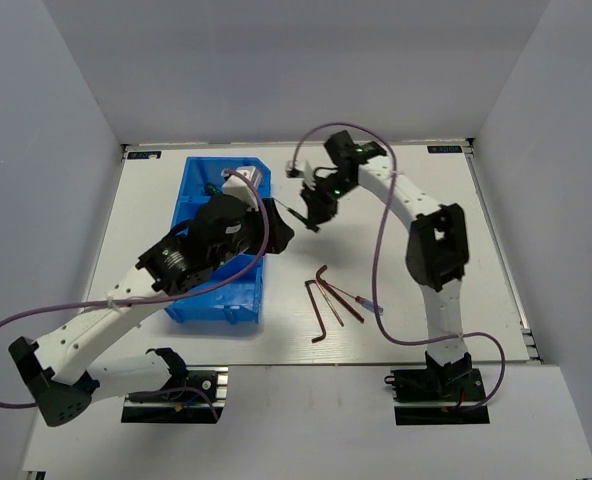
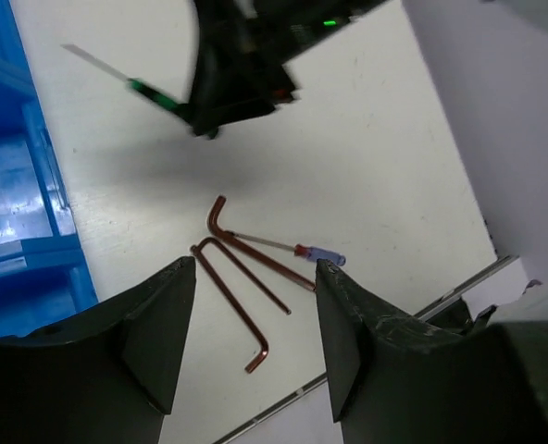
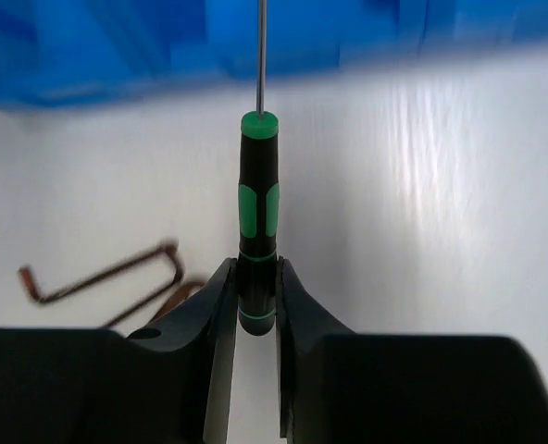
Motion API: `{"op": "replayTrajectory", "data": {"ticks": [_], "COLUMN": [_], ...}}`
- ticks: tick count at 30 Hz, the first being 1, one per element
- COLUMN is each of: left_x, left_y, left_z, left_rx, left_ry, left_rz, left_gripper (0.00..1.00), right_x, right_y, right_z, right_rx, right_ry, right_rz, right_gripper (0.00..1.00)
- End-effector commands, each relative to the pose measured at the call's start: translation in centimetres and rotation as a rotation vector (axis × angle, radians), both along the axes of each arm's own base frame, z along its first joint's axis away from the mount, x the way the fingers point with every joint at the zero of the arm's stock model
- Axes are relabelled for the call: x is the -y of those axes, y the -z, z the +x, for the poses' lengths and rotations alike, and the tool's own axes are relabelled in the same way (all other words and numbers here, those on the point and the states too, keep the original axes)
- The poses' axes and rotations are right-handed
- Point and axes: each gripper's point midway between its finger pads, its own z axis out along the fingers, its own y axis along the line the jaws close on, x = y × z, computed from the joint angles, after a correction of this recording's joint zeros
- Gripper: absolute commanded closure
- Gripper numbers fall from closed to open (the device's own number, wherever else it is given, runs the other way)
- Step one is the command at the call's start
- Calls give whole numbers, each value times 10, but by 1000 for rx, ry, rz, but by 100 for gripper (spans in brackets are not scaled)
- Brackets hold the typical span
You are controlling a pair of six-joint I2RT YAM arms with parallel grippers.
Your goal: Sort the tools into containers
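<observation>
Clamping green-handled screwdriver (image 3: 257, 213) in right jaws, left jaws spread apart

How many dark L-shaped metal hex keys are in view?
3: the longest key, a shorter key beside it, and a third key, clustered on the white table right of the blue plastic bin. Others may be hidden inside it.
</observation>
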Motion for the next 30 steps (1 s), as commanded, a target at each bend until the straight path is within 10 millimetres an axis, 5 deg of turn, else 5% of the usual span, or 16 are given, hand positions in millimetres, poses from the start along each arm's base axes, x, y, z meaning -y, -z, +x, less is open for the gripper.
{"op": "replayTrajectory", "data": {"ticks": [1, 2, 3, 5, 9, 15, 16, 17, 19, 22, 24, 26, 28, 30], "left_x": [-14, -18, -21, -30, -42, -41, -41, -37, -35, -27, -21, -13, -1, 11], "left_y": [-25, -26, -32, -39, -42, -40, -40, -34, -29, -22, -22, -11, 6, 20], "left_z": [-3, -4, -7, -13, -18, -17, -17, -16, -16, -14, -13, -12, -8, -6], "left_rx": [85, 92, 104, 123, 135, 129, 129, 115, 100, 86, 89, 66, 15, -33], "left_ry": [-34, -44, -45, -54, -74, -74, -74, -61, -51, -28, -13, 15, 42, 76], "left_rz": [-56, -58, -72, -90, -92, -84, -84, -60, -48, -47, -60, -36, 2, 29], "left_gripper": [35, 35, 35, 35, 35, 35, 35, 35, 35, 35, 38, 52, 77, 88], "right_x": [-60, -87, -100, -131, -175, -201, -202, -201, -198, -193, -187, -176, -152, -125], "right_y": [-5, -29, -21, -32, -50, -25, -21, -16, -16, -22, -38, -51, -70, -66], "right_z": [-3, 19, 20, 41, 48, 49, 47, 46, 37, 28, 29, 38, 52, 67], "right_rx": [1, 109, 80, 132, 217, 240, 229, 213, 186, 167, 175, 166, 177, 199], "right_ry": [-143, -128, -96, -18, 22, 71, 71, 73, 59, 40, 62, 125, 231, 341], "right_rz": [121, 192, 188, 285, 394, 364, 357, 348, 344, 355, 369, 370, 342, 251], "right_gripper": [100, 100, 100, 100, 100, 99, 77, 66, 51, 44, 42, 42, 49, 84]}}
